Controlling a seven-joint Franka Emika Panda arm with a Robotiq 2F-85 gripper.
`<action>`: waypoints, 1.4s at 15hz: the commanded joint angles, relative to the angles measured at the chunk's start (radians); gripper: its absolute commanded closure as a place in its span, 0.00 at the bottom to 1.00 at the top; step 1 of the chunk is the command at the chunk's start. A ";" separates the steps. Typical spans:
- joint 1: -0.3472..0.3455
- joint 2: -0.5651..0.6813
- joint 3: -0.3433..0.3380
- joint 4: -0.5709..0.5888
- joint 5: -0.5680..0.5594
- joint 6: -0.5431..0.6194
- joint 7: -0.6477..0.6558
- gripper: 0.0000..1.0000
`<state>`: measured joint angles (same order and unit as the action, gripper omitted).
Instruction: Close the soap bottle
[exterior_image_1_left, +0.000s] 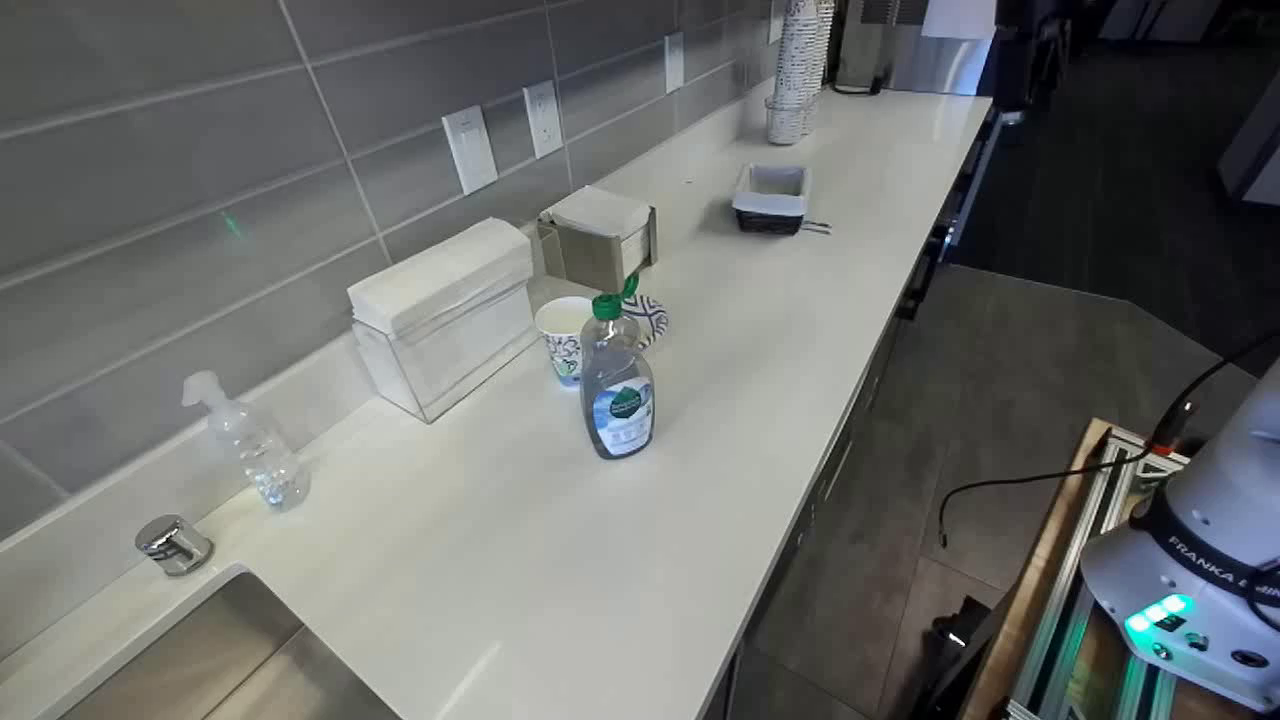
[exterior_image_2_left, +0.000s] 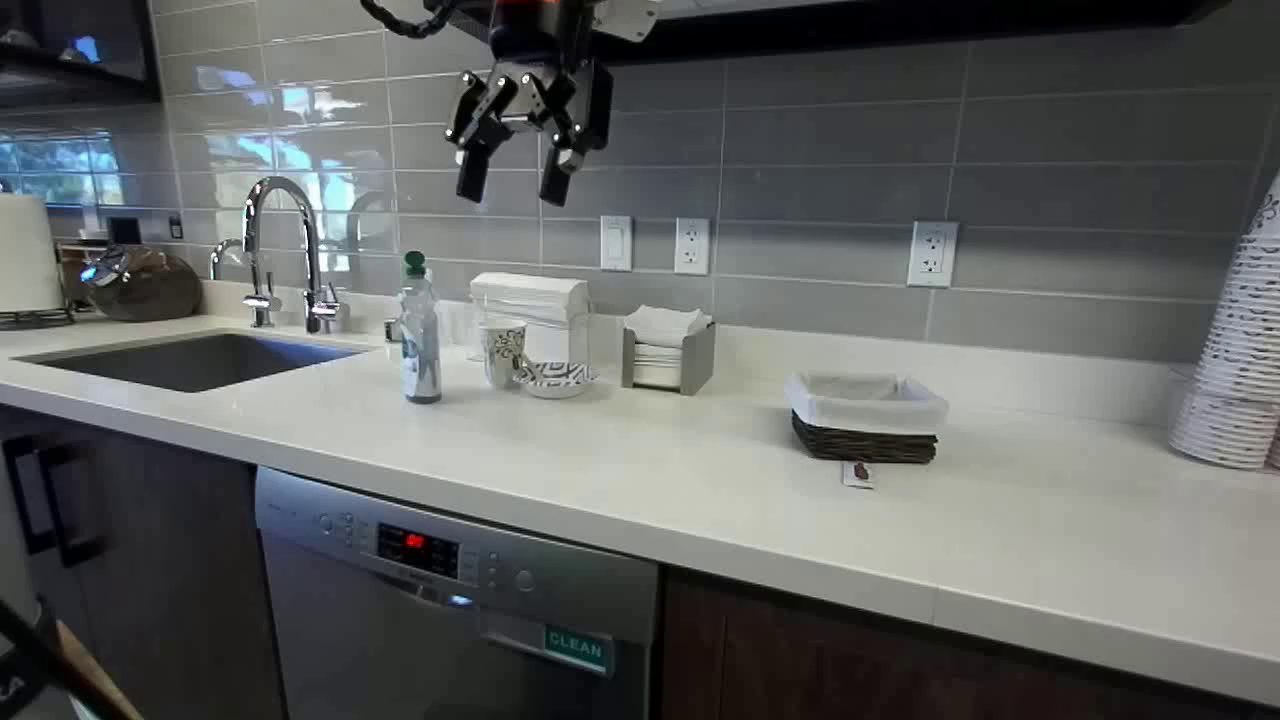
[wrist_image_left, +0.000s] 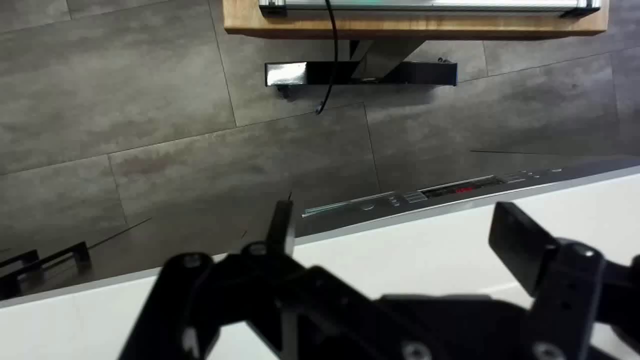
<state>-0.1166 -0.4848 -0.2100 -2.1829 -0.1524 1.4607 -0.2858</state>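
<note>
The gripper (exterior_image_2_left: 513, 185) hangs well above the white counter (exterior_image_2_left: 700, 470), pointing down, its jaws parted wide with nothing held in them. The wrist view shows the same broad gap — the fingers (wrist_image_left: 515, 245) far apart, with the counter and part of the dishwasher (wrist_image_left: 450, 194) seen between them.

The soap bottle (exterior_image_2_left: 420, 350) stands upright on the counter, far lower than the gripper and, in that exterior view, off to the left of it; the two are well apart, though I cannot tell how they compare in depth. In an exterior view its green cap (exterior_image_1_left: 606, 307) has the lid (exterior_image_1_left: 630, 287) flipped up to one side — not yet closed.

Just beside the bottle stands a patterned paper cup (exterior_image_2_left: 503, 352), with a patterned bowl (exterior_image_2_left: 558, 380) next to it. Near these are folded paper towels (exterior_image_2_left: 530, 295) and a napkin holder (exterior_image_2_left: 699, 358). Farther out sit a lined basket (exterior_image_2_left: 865, 442), the sink (exterior_image_2_left: 195, 365) and a clear pump bottle (exterior_image_1_left: 258, 455).
</note>
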 joint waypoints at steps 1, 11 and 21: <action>0.001 0.001 -0.001 0.002 0.000 -0.002 0.000 0.00; 0.001 0.001 -0.001 0.002 0.000 -0.002 0.000 0.00; 0.078 0.043 0.289 -0.042 0.309 0.106 0.602 0.00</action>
<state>-0.0532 -0.4633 0.0021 -2.2057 0.0994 1.4729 0.1275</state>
